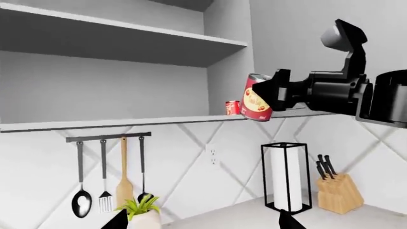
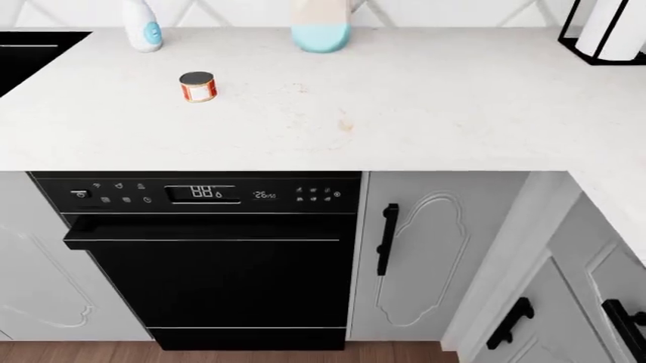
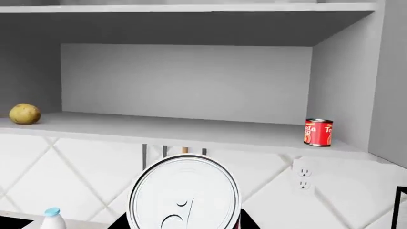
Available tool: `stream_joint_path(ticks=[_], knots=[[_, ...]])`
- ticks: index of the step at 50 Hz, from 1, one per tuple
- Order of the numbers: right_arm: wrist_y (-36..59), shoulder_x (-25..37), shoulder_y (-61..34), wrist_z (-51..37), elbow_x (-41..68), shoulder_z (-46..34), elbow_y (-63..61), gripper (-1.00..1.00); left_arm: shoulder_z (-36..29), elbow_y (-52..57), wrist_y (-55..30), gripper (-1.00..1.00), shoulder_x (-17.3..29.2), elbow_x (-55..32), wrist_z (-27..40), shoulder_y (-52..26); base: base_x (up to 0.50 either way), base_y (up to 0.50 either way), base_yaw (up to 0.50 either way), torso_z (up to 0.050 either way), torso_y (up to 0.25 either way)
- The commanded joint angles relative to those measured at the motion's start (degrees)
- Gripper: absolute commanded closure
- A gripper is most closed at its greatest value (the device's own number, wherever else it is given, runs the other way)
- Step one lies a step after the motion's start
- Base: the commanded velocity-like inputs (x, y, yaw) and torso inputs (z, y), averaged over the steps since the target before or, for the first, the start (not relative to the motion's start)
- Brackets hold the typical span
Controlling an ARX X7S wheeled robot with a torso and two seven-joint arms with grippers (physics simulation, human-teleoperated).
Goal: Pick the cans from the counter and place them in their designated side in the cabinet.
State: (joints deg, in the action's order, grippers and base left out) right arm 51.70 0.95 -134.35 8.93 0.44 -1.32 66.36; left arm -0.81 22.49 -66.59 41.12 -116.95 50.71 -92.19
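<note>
My right gripper (image 1: 272, 93) is shut on a tall red can with a yellow label (image 1: 256, 101), holding it tilted in the air well short of the cabinet's lower shelf (image 1: 127, 122). In the right wrist view the can's pale round lid (image 3: 184, 193) fills the space between the gripper's dark fingers (image 3: 247, 220). A small red can (image 3: 318, 132) stands on that shelf at its right end, also seen in the left wrist view (image 1: 233, 107). A squat red-and-white can (image 2: 198, 86) stands on the counter (image 2: 424, 106). My left gripper (image 1: 203, 224) is open and empty, facing the backsplash.
A potato (image 3: 25, 113) lies at the shelf's left end. A white bottle with a blue cap (image 2: 144, 26), a paper towel holder (image 1: 287, 177), a knife block (image 1: 337, 190), hanging utensils (image 1: 105, 181) and a potted plant (image 1: 141, 212) line the back wall. A dishwasher (image 2: 202, 257) sits below the counter.
</note>
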Motion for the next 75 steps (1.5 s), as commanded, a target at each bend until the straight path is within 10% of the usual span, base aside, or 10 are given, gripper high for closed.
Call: stream_joint_path(ticks=[1, 41, 75], knots=[[-0.3, 0.0, -0.6, 0.6, -0.2, -0.1, -0.9, 1.0, -1.1, 0.0, -0.5, -1.0, 0.3, 0.1, -0.4, -1.8, 0.0, 0.0, 0.0, 0.05, 0.07], [-0.3, 0.0, -0.6, 0.6, -0.2, -0.1, -0.9, 1.0, -4.0, -0.1, 1.2, -1.0, 3.0, -4.6, 2.5, -5.6, 0.0, 0.0, 0.0, 0.05, 0.066], [-0.3, 0.0, -0.6, 0.6, -0.2, -0.1, -0.9, 1.0, -12.3, -8.2, 4.7, -1.0, 2.4, -15.4, 7.4, -14.9, 0.16, 0.0, 0.0, 0.0, 0.0]])
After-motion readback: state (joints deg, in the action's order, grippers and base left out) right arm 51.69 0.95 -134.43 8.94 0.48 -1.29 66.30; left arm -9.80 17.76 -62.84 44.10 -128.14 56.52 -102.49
